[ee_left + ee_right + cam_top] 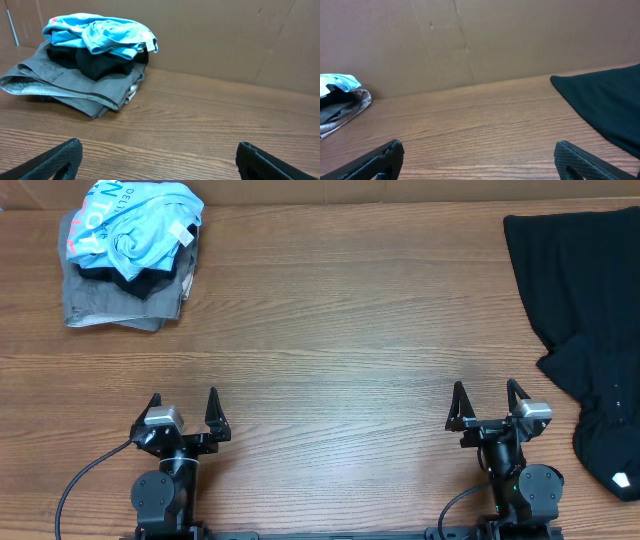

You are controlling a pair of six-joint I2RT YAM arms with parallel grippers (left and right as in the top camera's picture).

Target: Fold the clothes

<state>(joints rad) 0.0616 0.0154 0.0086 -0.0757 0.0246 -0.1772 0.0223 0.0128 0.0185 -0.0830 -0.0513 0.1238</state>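
Observation:
The black shirt [585, 310] lies crumpled at the right edge of the table, running from the far edge to the near right, with a small round white logo [620, 478] near its lower end. It also shows in the right wrist view [605, 102] at the right. My left gripper [183, 406] is open and empty at the near left, far from the shirt. My right gripper [488, 401] is open and empty at the near right, just left of the shirt's lower part. Both show open fingers in the left wrist view [157, 160] and the right wrist view [477, 157].
A pile of clothes sits at the far left: a light blue garment [135, 225] with lettering on top, a black piece under it, and a grey folded garment [110, 300] at the bottom. The pile shows in the left wrist view [85, 60]. A cardboard wall [470, 40] backs the table.

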